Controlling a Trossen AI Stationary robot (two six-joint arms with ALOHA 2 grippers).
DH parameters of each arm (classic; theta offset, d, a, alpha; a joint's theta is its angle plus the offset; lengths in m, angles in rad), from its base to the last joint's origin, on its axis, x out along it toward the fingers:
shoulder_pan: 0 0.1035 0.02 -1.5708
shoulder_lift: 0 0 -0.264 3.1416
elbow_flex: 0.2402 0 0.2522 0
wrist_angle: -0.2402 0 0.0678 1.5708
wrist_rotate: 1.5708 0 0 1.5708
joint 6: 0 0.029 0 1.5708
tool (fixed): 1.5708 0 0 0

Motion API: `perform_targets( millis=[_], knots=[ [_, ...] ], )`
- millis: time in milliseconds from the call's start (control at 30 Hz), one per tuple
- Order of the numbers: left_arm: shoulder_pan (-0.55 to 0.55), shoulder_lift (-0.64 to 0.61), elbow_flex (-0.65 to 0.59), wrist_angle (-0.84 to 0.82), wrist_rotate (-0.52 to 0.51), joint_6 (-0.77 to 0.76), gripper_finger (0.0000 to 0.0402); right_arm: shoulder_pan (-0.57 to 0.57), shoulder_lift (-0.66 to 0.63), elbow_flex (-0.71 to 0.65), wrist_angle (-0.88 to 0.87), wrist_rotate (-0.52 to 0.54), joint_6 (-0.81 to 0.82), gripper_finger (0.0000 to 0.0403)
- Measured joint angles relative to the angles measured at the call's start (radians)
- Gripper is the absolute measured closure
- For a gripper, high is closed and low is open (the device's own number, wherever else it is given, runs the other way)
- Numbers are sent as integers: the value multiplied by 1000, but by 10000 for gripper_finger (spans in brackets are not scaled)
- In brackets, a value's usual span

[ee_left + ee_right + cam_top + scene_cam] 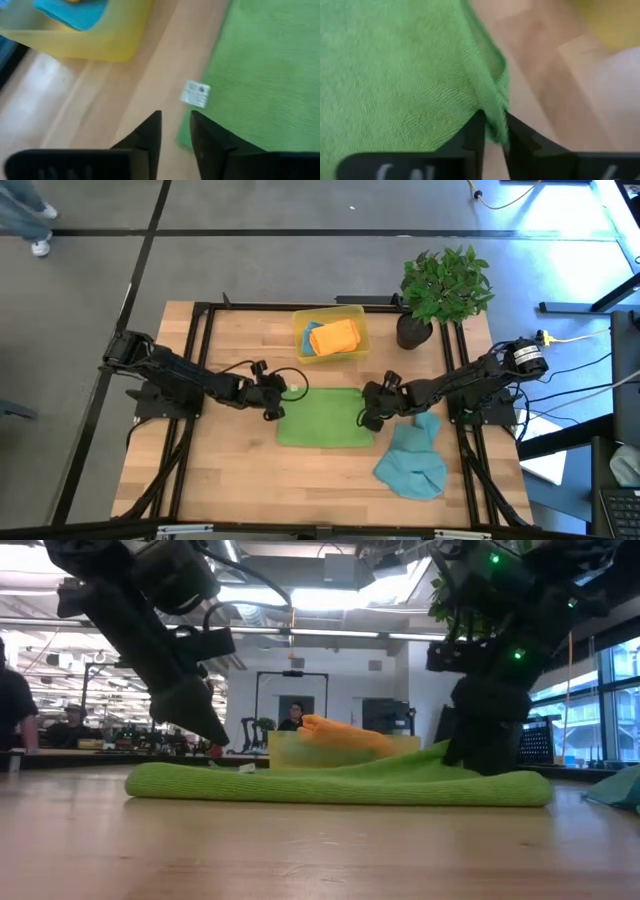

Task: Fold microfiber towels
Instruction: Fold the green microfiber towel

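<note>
- At the centre of the high frame we see the green towel point(322, 418) lying folded into a flat rectangle on the wooden table point(230, 480).
- We find the left gripper point(272, 392) at the towel's left edge, near its upper-left corner. In the left wrist view its fingers point(147, 137) stand slightly apart with a narrow gap and nothing between them; the towel's edge and a small white label point(195, 93) lie just ahead.
- We find the right gripper point(371, 408) at the towel's right edge, near its upper-right corner. In the right wrist view its fingers point(474, 135) stand slightly apart at the layered green hem.
- Low in the right half of the high frame, a teal-blue towel point(413, 460) lies crumpled, just beside the green one.
- Above the green towel in the high frame sits a yellow bin point(355, 322) holding an orange towel point(334, 336) on top of a second teal-blue cloth point(311, 332).
- A potted plant point(441, 288) stands in the upper right of the high frame.
- In the low view, people show far back in the room behind the table.
</note>
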Motion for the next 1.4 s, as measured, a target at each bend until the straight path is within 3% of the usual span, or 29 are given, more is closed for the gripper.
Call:
perform_targets(
  millis=[133, 333, 467, 533, 667, 833, 967, 1100, 1267, 1400],
  knots=[
    [9, -19, 0, -3, -43, 48, 285, 0, 0, 41, -39, 71, -33, 295],
    [-13, -140, 0, 5, -49, 49, 280, 5, -36, 134, -193, 175, -57, 248],
    [-79, -211, 0, 83, -32, 43, 281, 41, -70, 140, -132, 174, -157, 241],
    [-118, -216, -10, 208, -29, 85, 281, 63, -79, 140, -78, 170, -211, 240],
    [-164, -174, -65, 529, 62, 217, 281, 93, -82, 139, 100, 76, -346, 240],
    [-160, -85, -92, 751, 172, 233, 281, 107, -83, 111, 416, -139, -505, 241],
    [-167, -19, -92, 959, 216, 315, 281, 106, -90, 81, 592, -184, -618, 252],
    [-194, -60, -97, 992, 215, 404, 282, 107, -186, 47, 604, -187, -655, 276],
    [-240, -274, -169, 956, 129, 491, 282, 119, -411, -80, 582, -187, -657, 304],
    [-255, -447, -295, 957, 114, 480, 282, 119, -612, -235, 609, -186, -653, 321]
  ],
)
